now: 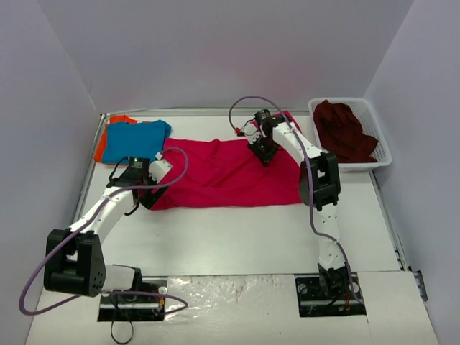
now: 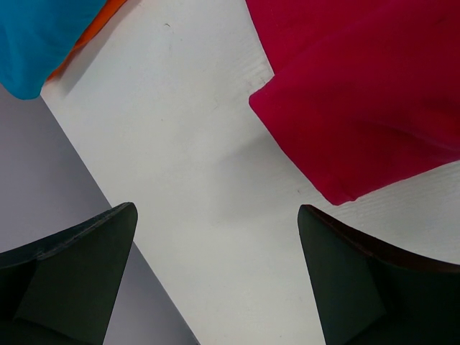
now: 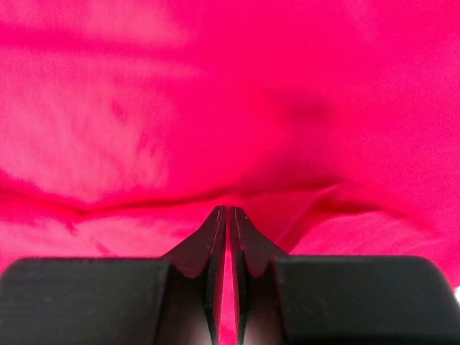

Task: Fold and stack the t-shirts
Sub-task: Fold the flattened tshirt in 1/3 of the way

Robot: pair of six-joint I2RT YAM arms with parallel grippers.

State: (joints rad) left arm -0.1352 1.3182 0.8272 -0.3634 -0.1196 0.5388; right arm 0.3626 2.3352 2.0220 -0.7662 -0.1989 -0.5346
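Cloth of the crimson-pink t-shirt (image 1: pixel 223 176) lies spread, rumpled; right claw (image 3: pixel 228 212) pinches it, left claw (image 2: pixel 217 208) gapes empty.

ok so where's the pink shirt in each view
Top external: crimson-pink t-shirt spread across the middle of the picture.
Left wrist: its corner fills the upper right.
Right wrist: it fills the whole frame.
Shared landmark: blue t-shirt, upper left in top external, top-left corner in left wrist; absent from right wrist.
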